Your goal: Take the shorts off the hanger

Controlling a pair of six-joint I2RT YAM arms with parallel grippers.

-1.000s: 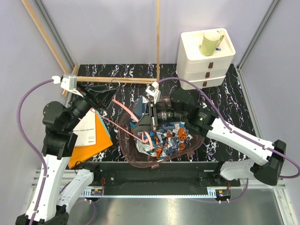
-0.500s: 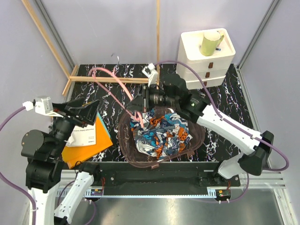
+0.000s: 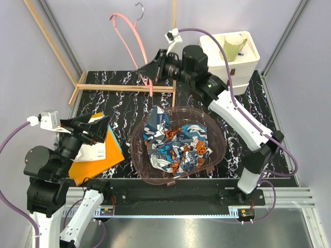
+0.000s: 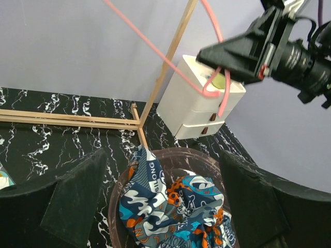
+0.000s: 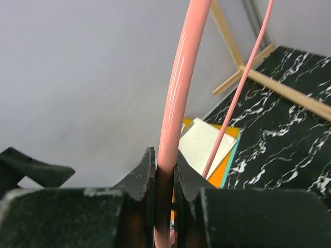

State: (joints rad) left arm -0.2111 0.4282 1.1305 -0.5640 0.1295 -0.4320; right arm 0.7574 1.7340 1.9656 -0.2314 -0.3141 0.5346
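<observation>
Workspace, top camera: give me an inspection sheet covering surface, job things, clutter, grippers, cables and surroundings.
Surface: black marbled tabletop.
Job's things: shorts lie bunched in a brown basket; hanger is raised clear of them.
Clutter: orange folder with papers, white drawer unit with a green mug on top, wooden rods.
Grippers: right gripper shut on the hanger; left gripper open, holding nothing.
Cables: purple cables loop off both arms.
Surroundings: plain grey walls.
</observation>
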